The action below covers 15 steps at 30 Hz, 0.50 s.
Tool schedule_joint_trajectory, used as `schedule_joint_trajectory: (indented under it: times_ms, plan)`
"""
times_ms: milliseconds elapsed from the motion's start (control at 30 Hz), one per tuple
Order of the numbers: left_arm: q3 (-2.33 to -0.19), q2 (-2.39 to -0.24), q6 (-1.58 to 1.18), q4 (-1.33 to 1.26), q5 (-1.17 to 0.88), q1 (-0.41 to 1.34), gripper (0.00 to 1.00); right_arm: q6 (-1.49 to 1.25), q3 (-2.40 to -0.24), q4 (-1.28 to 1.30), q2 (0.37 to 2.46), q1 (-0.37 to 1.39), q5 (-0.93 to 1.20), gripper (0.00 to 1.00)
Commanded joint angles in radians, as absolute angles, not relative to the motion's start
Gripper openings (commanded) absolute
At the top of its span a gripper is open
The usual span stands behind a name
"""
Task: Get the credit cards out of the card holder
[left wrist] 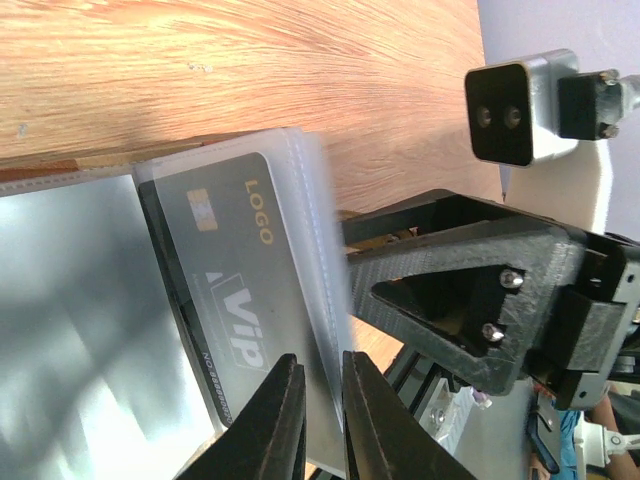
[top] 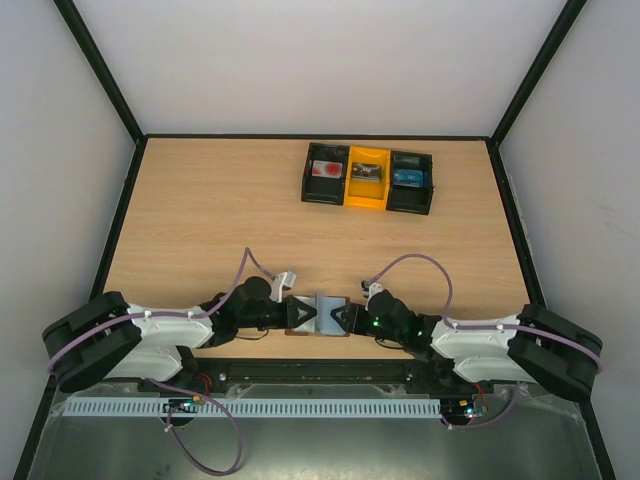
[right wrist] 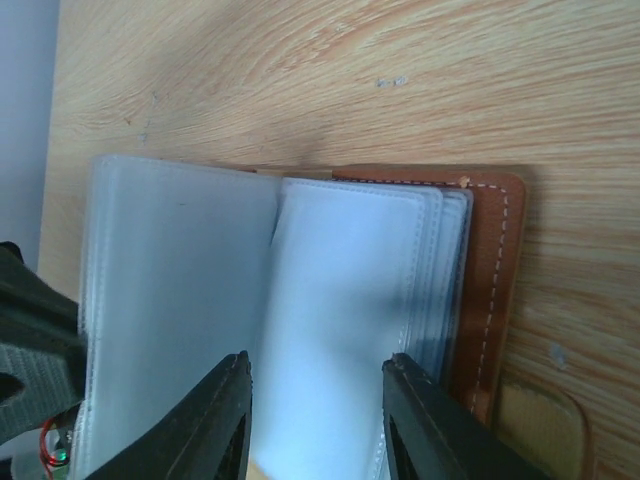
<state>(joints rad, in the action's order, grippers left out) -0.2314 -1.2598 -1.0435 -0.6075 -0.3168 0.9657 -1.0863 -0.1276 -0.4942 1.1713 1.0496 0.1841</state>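
The table (top: 200,220) stretches ahead of both grippers. The black-and-yellow tray (top: 305,188) sits well beyond them, holding three cards (top: 366,172). The card holder (top: 318,313) lies open between the left gripper (left wrist: 320,358) and the right gripper (right wrist: 318,360). The left's fingers are pressed nearly together, pinching the edge of a clear sleeve (left wrist: 315,250). Just beside them a dark credit card (left wrist: 235,300) sits inside it. The right's fingers stand spread over the pale pages, gripping nothing.

Bright even light, card holder (left wrist: 90,290) edge fairly sharp
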Motion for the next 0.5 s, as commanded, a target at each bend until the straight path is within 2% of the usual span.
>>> schedule_joint_trajectory:
  times_ms: [0,233,467]
  plan:
    - [-0.254,-1.268,-1.018,-0.566,-0.292,0.969,0.13,-1.088,-0.127,-0.412,1.096,1.06,0.185,0.38]
    - [-0.256,-1.273,-1.02,-0.572,-0.29,0.969,0.15,-1.073,-0.152,-0.398,1.028,1.066,0.217,0.48]
    - [-0.258,-1.272,-1.022,-0.565,-0.287,0.97,0.15,-1.082,-0.184,-0.369,1.05,1.074,0.209,0.5]
